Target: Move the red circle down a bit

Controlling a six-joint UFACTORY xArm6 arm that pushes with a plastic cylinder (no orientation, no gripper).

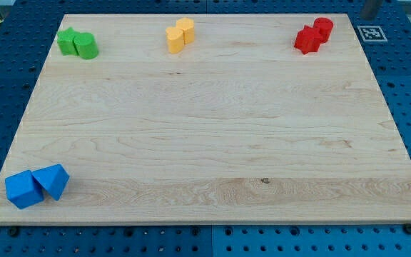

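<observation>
The red circle [324,28], a short cylinder, stands at the top right corner of the wooden board [212,135]. A second red block [307,40], of uneven shape, touches it on its lower left. A grey rod end shows at the view's top edge, off the board. My tip [367,16] lies up and to the right of the red circle, clearly apart from it. It touches no block.
Two green blocks [77,43] sit together at the top left. Two yellow blocks [180,35] sit at the top middle. A blue cube [23,190] and a blue triangle [53,180] sit at the bottom left. A black-and-white marker tag [369,33] lies beside the board's top right corner.
</observation>
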